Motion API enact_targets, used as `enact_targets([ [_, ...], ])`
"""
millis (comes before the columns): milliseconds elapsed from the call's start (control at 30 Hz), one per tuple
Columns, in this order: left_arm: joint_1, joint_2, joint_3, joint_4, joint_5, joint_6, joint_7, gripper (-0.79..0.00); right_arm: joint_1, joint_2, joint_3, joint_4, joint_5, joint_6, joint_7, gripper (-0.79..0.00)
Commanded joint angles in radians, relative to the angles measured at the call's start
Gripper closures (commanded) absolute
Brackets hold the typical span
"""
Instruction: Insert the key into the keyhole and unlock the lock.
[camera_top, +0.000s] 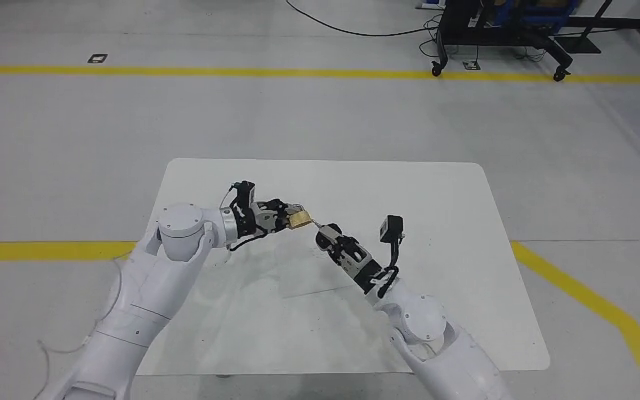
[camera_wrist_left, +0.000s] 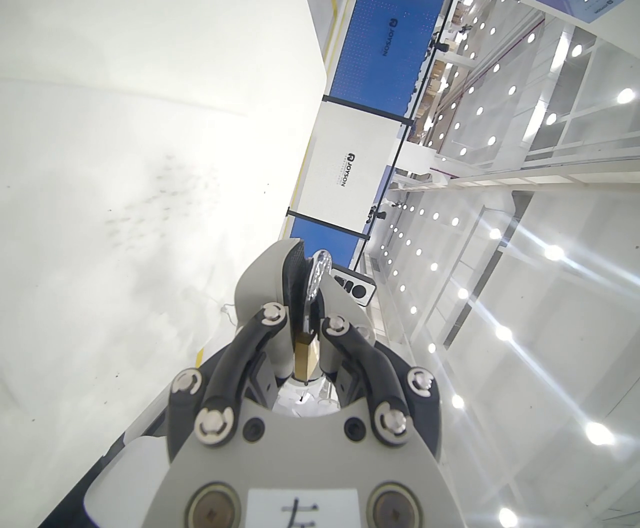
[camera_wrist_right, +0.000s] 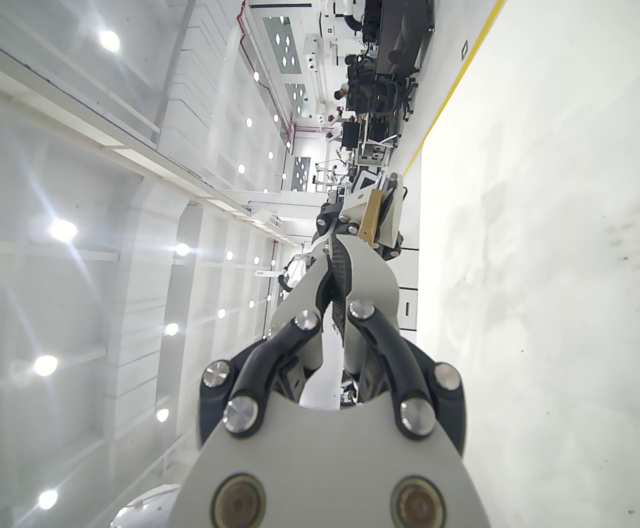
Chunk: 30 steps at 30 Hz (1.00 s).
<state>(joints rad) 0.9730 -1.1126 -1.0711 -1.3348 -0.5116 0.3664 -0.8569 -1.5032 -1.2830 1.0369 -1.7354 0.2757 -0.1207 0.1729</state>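
The table (camera_top: 440, 200) is one white slab with rounded corners. Its left edge runs from the far left corner down beside the left arm. A yellow floor line meets it on that side.

The left tool (camera_top: 283, 214) hangs over the table a little left of its middle, well in from the left and far edges. Its fingers (camera_wrist_left: 270, 280) are clamped on the lock (camera_top: 297, 217), a single brass padlock held up off the surface. The brass body sticks out to the right past the fingertips. From the left wrist, a strip of brass (camera_wrist_left: 305, 357) shows in the gap between the two fingers.

Just right of the lock comes the key (camera_top: 314, 225), one thin sliver of metal. Its tip is at the lock's near right corner. I cannot tell whether it sits in the keyhole.

The right tool (camera_top: 325, 236) holds the key with its fingers (camera_wrist_right: 370, 270) pressed together. It points up and left from the near right of the table. From the right wrist, the lock (camera_wrist_right: 372, 215) stands just beyond the fingertips, between the left tool's fingers.

Both tools meet well away from all four table edges, with broad white surface to the right of them and on the near side.

Past the right edge another yellow line (camera_top: 580, 290) slants off along the floor. A third line (camera_top: 300, 72) crosses behind the far edge. One dark wheeled cart (camera_top: 500, 35) stands at the far right.
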Motion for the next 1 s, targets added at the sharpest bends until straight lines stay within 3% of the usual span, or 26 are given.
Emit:
enact_targets([
  [0,0.000,0.000,0.000,0.000,0.001,0.001,0.000,0.000,0.001,0.000,0.000,0.002,0.000,-0.002,0.001,0.000],
  [300,0.027,0.002,0.004,0.004,0.023,0.002,0.028,0.000,-0.002,0.000,-0.002,0.003,0.004,0.002,0.002,0.000],
  [433,0.038,0.007,0.000,-0.024,0.060,0.016,0.038,0.000,-0.019,-0.006,-0.021,-0.006,0.076,0.143,-0.009,0.000],
  [567,0.029,0.008,0.000,-0.041,0.078,0.029,0.037,0.000,-0.043,-0.012,-0.037,-0.071,0.091,0.253,-0.098,0.000],
  [967,0.038,0.011,-0.010,-0.054,0.085,0.028,0.049,0.000,-0.058,-0.031,-0.097,-0.103,0.034,0.259,-0.235,0.000],
])
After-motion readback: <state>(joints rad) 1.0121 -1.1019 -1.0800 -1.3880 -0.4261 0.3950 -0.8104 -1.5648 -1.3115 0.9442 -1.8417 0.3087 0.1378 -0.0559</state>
